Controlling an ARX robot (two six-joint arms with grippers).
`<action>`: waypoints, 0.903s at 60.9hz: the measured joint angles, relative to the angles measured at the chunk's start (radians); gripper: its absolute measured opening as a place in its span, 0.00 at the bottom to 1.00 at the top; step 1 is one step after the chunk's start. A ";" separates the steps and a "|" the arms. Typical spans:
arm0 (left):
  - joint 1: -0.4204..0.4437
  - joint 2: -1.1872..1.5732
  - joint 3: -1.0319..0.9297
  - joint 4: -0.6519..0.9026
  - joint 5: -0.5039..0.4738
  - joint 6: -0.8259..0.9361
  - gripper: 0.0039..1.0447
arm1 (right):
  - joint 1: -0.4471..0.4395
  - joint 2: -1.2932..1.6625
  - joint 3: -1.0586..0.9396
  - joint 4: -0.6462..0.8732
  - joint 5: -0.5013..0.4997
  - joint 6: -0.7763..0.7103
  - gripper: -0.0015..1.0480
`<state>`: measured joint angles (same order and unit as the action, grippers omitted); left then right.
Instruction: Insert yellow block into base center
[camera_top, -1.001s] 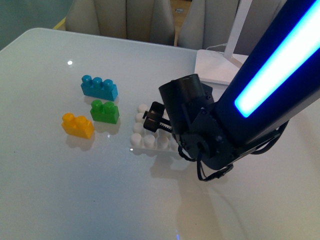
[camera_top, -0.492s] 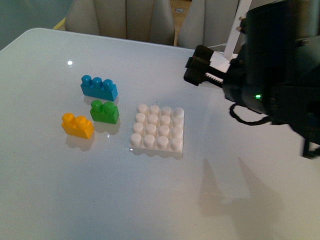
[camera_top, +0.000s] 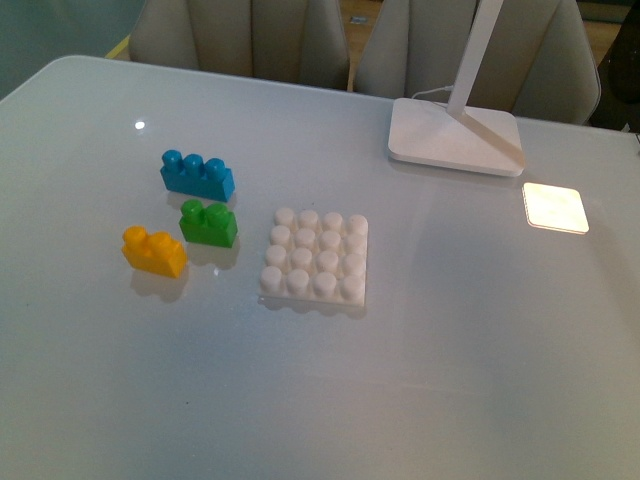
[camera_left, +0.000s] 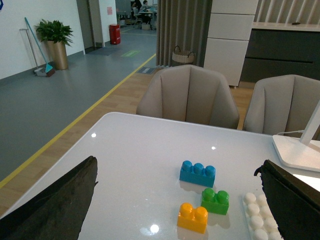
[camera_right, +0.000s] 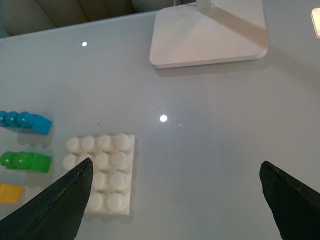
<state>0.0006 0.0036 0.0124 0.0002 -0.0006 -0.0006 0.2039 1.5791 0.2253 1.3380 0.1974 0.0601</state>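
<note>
Glossy white table top (camera_top: 450, 380) fills the front view, with padded beige chairs (camera_top: 250, 35) along its far edge. On the left half lies the small orange-yellow plastic brick with two round studs, the yellow block (camera_top: 155, 250), upright on the surface and well clear of both grippers. To its right, apart from it, sits the flat white square plate with a four-by-four grid of studs, the base (camera_top: 315, 258); all its studs show uncovered. A green two-stud brick (camera_top: 209, 222) stands just beside the yellow block, on its far right, between it and the base. A longer blue three-stud brick (camera_top: 198, 175) lies farther back. Far right are a white lamp foot (camera_top: 455, 135) and a glowing square patch (camera_top: 554, 207).

The left wrist view shows the left gripper (camera_left: 176, 165) spread wide with nothing held. The yellow block (camera_left: 193, 217) shows in the gap between its dark fingers (camera_left: 55, 205), down on the table, touched by neither. A pink wall notice (camera_left: 109, 10) is too small to read.

The right gripper (camera_right: 175, 165) is also spread wide and holds nothing. The base (camera_right: 102, 172) lies just beside one finger (camera_right: 60, 205), and only a corner of the yellow block (camera_right: 10, 192) shows at the picture's edge.
</note>
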 joint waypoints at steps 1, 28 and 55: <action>0.000 0.000 0.000 0.000 0.000 0.000 0.93 | -0.006 -0.022 -0.011 -0.002 -0.006 -0.010 0.48; 0.000 0.000 0.000 0.000 0.000 0.000 0.93 | -0.109 -0.486 -0.164 -0.347 -0.107 -0.051 0.02; 0.000 0.000 0.000 0.000 0.000 0.000 0.93 | -0.201 -0.941 -0.211 -0.717 -0.196 -0.054 0.02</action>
<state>0.0006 0.0036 0.0124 0.0002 -0.0006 -0.0006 0.0032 0.6384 0.0139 0.6209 0.0017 0.0063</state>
